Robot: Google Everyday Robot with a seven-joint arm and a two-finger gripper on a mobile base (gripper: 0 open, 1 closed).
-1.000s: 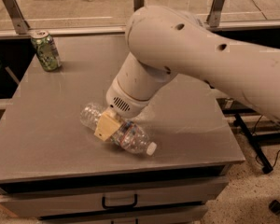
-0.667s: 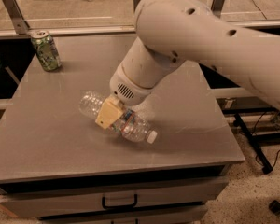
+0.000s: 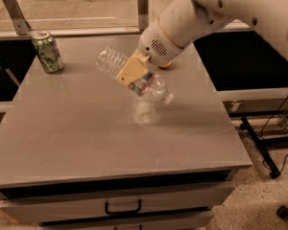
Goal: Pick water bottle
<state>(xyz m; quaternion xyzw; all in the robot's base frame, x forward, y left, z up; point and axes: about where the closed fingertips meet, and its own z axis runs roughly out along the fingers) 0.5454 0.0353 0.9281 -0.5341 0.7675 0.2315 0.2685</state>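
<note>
The water bottle is clear ribbed plastic with a white cap at its lower right end and a red, white and blue label band. It hangs tilted in the air above the middle of the grey table. My gripper, with tan fingers, is shut across the bottle's middle, at the end of the white arm coming in from the upper right. A faint shadow lies on the table below the bottle.
A green soda can stands upright at the table's back left corner. A drawer with a black handle sits under the table's front edge. Metal posts and a rail run along the back. Cables and a stand lie on the floor at right.
The gripper has lifted the water bottle off the table and carried it up and back; the arm has risen with it. The green can has not moved.
</note>
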